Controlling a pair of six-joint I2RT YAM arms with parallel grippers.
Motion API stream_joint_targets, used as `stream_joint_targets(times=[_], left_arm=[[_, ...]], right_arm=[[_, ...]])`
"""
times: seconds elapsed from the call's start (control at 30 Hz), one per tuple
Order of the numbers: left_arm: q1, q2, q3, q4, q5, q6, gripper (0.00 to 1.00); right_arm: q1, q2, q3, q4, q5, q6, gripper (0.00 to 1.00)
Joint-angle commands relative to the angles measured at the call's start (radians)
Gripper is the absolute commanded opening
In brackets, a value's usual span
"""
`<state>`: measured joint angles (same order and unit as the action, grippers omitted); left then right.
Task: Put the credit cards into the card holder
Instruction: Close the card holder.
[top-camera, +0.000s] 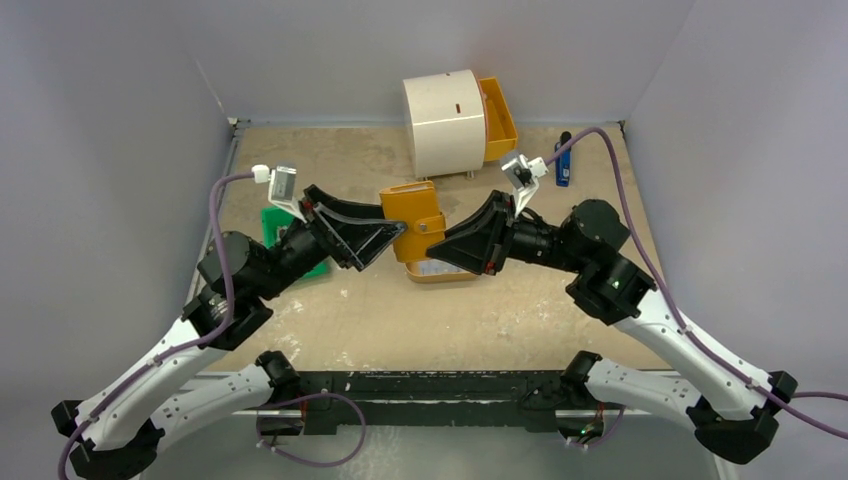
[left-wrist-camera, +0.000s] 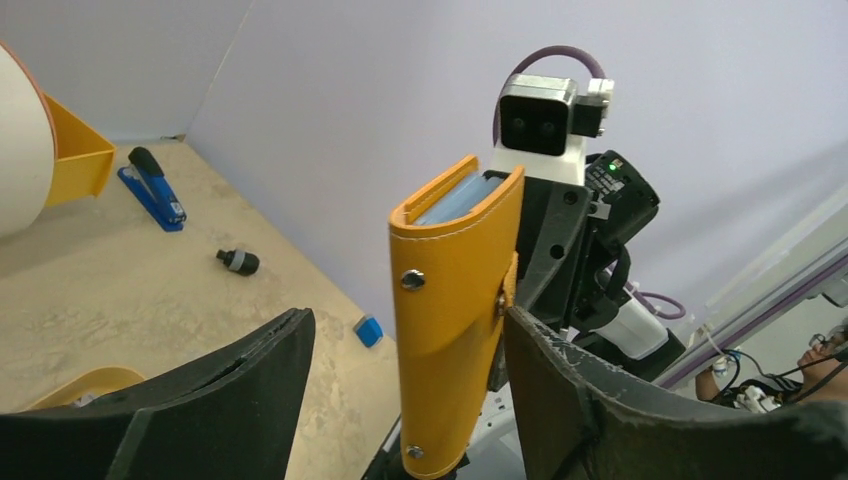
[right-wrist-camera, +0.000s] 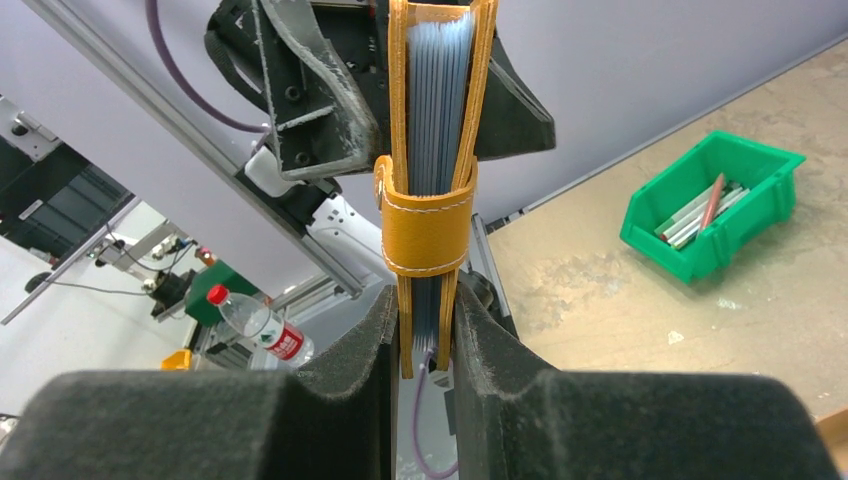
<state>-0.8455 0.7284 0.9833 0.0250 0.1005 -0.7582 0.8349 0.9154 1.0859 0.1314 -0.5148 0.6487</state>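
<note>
The card holder (top-camera: 415, 222), a tan-orange leather wallet with metal studs, hangs in the air between both arms. My right gripper (right-wrist-camera: 425, 305) is shut on its lower end (right-wrist-camera: 430, 225). Pale grey-blue credit cards (right-wrist-camera: 440, 100) sit packed inside it, and their edges also show at its top (left-wrist-camera: 455, 198). My left gripper (left-wrist-camera: 408, 320) is open, with its jaws wide on either side of the card holder (left-wrist-camera: 450, 300). Its left finger (left-wrist-camera: 250, 370) stands well clear, and its right finger (left-wrist-camera: 570, 380) is close by the strap edge. From above, the left gripper (top-camera: 392, 235) and right gripper (top-camera: 447, 245) meet at the wallet.
A yellow tray (top-camera: 445, 275) with something pale in it lies under the wallet. A white drum with a yellow drawer (top-camera: 450, 120) and a blue stapler (top-camera: 563, 165) stand at the back. A green bin (right-wrist-camera: 712, 205) of sticks lies left. A small black part (left-wrist-camera: 238, 262) and a blue piece (left-wrist-camera: 368, 331) lie on the table.
</note>
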Motion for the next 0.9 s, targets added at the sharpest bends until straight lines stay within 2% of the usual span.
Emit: stream_joint_targets(times=[0.0,0.07,0.17,0.27,0.3,0.33,0.43,0.5,0.6,0.73,0.8,0.87], left_arm=[[-0.003,0.002,0.006,0.084,0.039,0.007,0.63],[-0.002,0.011,0.006,0.088,0.048,0.005,0.52],[-0.003,0.009,-0.007,0.106,0.045,0.006,0.24],[-0.003,0.009,-0.025,0.15,0.027,-0.016,0.0],[-0.002,0.01,-0.028,0.159,0.025,-0.022,0.0],[-0.003,0.011,-0.027,0.163,0.019,-0.029,0.0],[-0.003,-0.001,-0.043,0.19,0.015,-0.05,0.0],[-0.003,-0.019,-0.071,0.231,0.02,-0.077,0.0],[-0.003,-0.032,-0.11,0.292,0.033,-0.118,0.0],[-0.003,-0.02,-0.12,0.344,0.063,-0.152,0.0],[-0.003,-0.014,-0.114,0.351,0.072,-0.157,0.0],[-0.003,-0.014,-0.109,0.348,0.074,-0.158,0.0]], right_arm=[[0.001,0.009,0.081,0.013,0.03,-0.023,0.0],[0.001,0.02,0.096,-0.016,0.053,-0.025,0.0],[0.001,0.029,0.113,-0.059,0.09,-0.028,0.0],[0.001,0.033,0.122,-0.078,0.1,-0.024,0.0],[0.001,0.032,0.123,-0.079,0.099,-0.021,0.0],[0.001,0.024,0.12,-0.077,0.1,-0.019,0.06],[0.001,-0.017,0.08,-0.05,0.072,0.017,0.42],[0.001,-0.05,0.036,-0.007,0.077,0.035,0.51],[0.001,-0.067,-0.001,0.054,0.058,0.064,0.55],[0.001,-0.044,-0.003,0.075,0.038,0.081,0.54],[0.001,-0.035,-0.006,0.091,0.032,0.091,0.5],[0.001,-0.028,-0.006,0.102,0.027,0.094,0.41]])
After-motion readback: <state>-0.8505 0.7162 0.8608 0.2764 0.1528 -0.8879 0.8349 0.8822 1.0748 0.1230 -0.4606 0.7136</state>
